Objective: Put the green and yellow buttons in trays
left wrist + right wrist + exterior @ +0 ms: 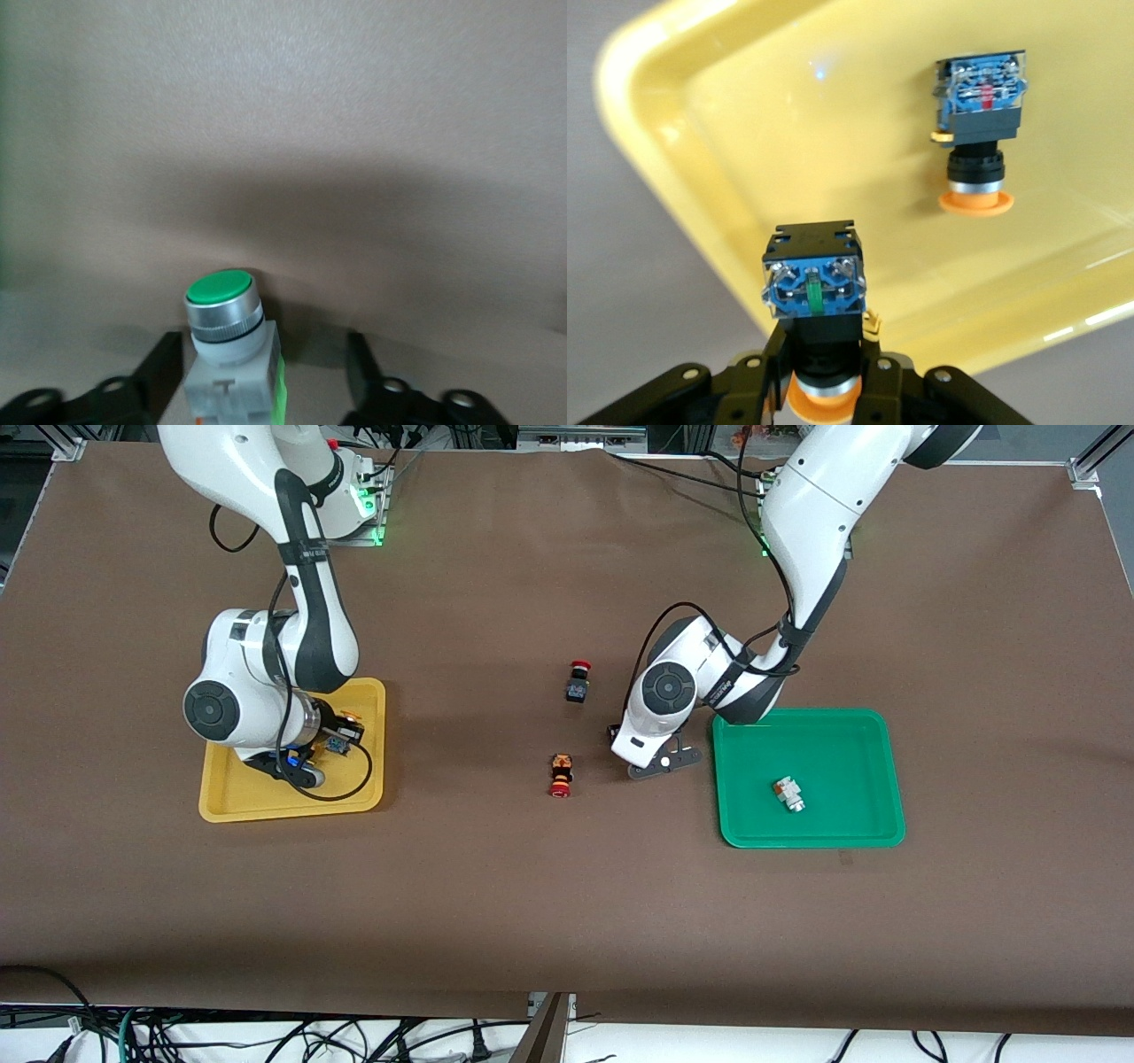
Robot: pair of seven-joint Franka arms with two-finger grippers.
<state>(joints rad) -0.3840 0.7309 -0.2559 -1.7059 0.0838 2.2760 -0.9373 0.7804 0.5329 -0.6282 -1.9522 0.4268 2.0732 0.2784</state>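
Note:
My right gripper (339,738) is over the yellow tray (239,802) and is shut on a yellow button (814,285) with a dark body and an orange cap, held above the tray floor. A second yellow button (977,133) lies in that tray (744,133). My left gripper (660,763) is low over the table beside the green tray (850,735), and it is open. A green button (232,341) with a white-grey body and a green cap sits on the table between its fingers (166,372). Another white-grey button (788,794) lies in the green tray.
Two red-capped dark buttons are on the brown table between the trays: one (578,682) farther from the front camera, one (560,775) nearer. Cables trail from both wrists.

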